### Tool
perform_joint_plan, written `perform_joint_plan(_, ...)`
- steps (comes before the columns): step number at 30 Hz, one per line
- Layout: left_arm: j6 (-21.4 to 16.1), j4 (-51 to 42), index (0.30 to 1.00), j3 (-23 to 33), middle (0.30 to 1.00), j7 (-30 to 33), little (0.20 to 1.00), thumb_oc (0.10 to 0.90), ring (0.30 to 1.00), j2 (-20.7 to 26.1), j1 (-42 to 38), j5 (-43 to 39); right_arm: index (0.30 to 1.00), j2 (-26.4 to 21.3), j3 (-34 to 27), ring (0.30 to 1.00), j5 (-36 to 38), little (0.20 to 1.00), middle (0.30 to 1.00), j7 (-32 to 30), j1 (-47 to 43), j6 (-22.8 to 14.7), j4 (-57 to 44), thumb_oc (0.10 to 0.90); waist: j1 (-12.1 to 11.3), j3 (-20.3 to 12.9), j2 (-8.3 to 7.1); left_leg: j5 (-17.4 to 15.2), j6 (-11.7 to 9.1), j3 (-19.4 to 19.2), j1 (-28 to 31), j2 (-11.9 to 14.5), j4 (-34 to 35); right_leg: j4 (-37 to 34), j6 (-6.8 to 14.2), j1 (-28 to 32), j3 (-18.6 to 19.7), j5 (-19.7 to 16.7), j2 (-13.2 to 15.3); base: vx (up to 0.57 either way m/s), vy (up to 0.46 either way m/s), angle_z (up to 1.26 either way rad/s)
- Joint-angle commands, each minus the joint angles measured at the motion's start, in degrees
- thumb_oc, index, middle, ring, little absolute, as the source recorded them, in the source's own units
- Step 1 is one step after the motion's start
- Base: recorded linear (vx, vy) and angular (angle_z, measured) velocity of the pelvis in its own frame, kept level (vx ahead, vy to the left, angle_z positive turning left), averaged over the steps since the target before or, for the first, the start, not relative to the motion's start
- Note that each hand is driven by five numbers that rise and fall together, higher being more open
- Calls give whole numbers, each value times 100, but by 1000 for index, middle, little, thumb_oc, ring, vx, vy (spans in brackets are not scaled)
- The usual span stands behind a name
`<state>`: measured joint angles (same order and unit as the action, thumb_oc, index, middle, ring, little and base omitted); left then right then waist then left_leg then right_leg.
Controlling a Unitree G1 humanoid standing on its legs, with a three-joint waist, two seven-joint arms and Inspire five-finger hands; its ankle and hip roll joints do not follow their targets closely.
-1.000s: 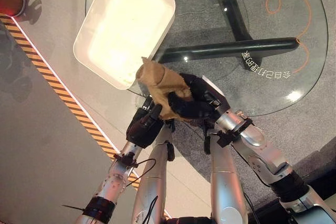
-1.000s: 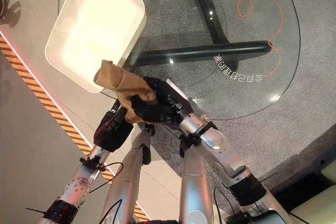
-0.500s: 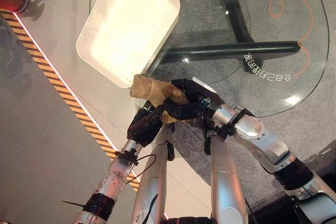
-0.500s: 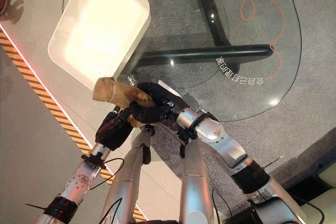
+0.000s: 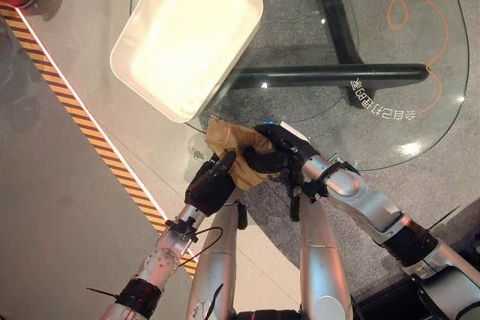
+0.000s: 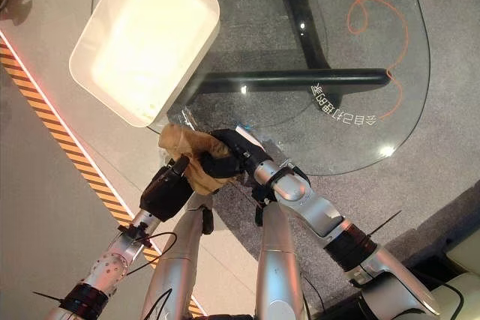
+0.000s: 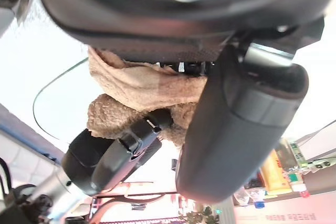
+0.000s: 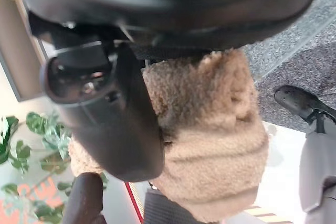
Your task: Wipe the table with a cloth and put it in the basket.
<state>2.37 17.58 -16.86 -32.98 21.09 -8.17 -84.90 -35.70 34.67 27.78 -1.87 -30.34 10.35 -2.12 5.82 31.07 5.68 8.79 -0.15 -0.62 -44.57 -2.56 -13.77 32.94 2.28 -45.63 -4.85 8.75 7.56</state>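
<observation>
White and shallow, the basket [image 5: 187,35] sits at the left edge of the glass bench [image 5: 390,103]. Just below it, at the bench's near-left rim, the left hand [image 5: 210,185] touches the tan cloth [image 5: 234,148]; whether its fingers grip it I cannot tell. From the right, the right hand [image 5: 274,157] has its fingers curled round the bunched cloth.

Bright overhead light, glare spots on the glass table [image 5: 420,50], blown-out basket [image 5: 187,35].
</observation>
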Motion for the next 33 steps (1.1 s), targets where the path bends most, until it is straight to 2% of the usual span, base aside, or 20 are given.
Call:
perform_joint_plan(1, 221, -1215, 900, 167, 900, -1252, 900, 800, 900, -225, -274, -542, 300, 132, 76, 300, 326, 200, 300, -15, 160, -422, -370, 100, -101, -128, -60, -694, -141, -110, -81, 93, -726, -1039, 104, -41, 152, -913, -58, 0, 0, 0)
perform_joint_plan(3, 324, -1241, 900, 186, 900, -1349, 900, 800, 900, -264, -246, -523, 300, 169, -38, 300, 352, 200, 300, -59, 249, -558, -404, 100, -86, -128, -56, -697, -140, -116, -77, 90, -718, -1040, 105, -47, 158, -918, -64, 30, -2, 0)
perform_joint_plan(4, 347, -1267, 900, 167, 900, -1357, 900, 800, 900, -276, -192, -525, 300, 194, -69, 300, 361, 200, 300, -66, 328, -598, -422, 100, -83, -128, -57, -850, -166, -99, 47, 95, -748, -989, 133, 61, 168, -772, -70, 62, -4, 0)
perform_joint_plan(8, 412, -1283, 900, 222, 900, -1421, 900, 800, 900, -318, -136, -554, 300, 292, -268, 300, 411, 200, 300, -223, 474, -875, -488, 100, -57, -128, -56, -850, -158, -119, 73, 94, -713, -1012, 139, 72, 183, -787, -83, 2, 4, -1)
perform_joint_plan(9, 418, -1284, 900, 254, 900, -1424, 900, 800, 900, -317, -176, -557, 300, 297, -314, 300, 406, 200, 300, -239, 447, -920, -486, 100, -52, -128, -54, -699, -128, -142, -48, 89, -681, -1062, 115, -40, 177, -936, -78, -56, 26, 0)
perform_joint_plan(10, 411, -1274, 900, 277, 900, -1412, 900, 800, 900, -337, -174, -539, 300, 328, -382, 300, 416, 200, 300, -263, 477, -965, -502, 100, -42, -128, -56, -693, -124, -150, -37, 90, -662, -1073, 118, -36, 183, -945, -86, -58, 24, 0)
perform_joint_plan(13, 393, -1280, 900, 310, 900, -1374, 900, 800, 900, -342, -162, -540, 300, 341, -501, 300, 338, 200, 300, -165, 552, -939, -569, 100, -25, -128, -61, -697, -116, -148, -43, 79, -669, -1077, 125, -42, 192, -958, -90, 0, 0, 0)
perform_joint_plan(22, 369, -1360, 900, 360, 900, -1283, 900, 800, 900, -363, -144, -484, 300, 315, -392, 300, 200, 200, 300, 384, 505, -618, -786, 100, -35, -128, -28, -660, -120, -126, -75, 72, -626, -1115, 126, -90, 201, -973, -76, 0, 0, 0)
perform_joint_plan(30, 289, -1422, 900, 269, 900, -1171, 900, 800, 900, -342, -196, -515, 300, 141, 199, 300, -474, 200, 300, 1331, 219, 263, -912, 100, -90, -128, 2, -611, -146, -60, -82, 56, -589, -1126, 110, -81, 195, -948, -79, 0, 0, 0)
perform_joint_plan(33, 258, -1461, 900, 218, 900, -1140, 900, 800, 900, -281, -208, -544, 300, -21, 368, 300, -506, 200, 300, 1401, 96, 359, -941, 100, -110, -128, -2, -598, -152, -49, -94, 59, -580, -1141, 112, -78, 198, -944, -88, 0, 0, 0)
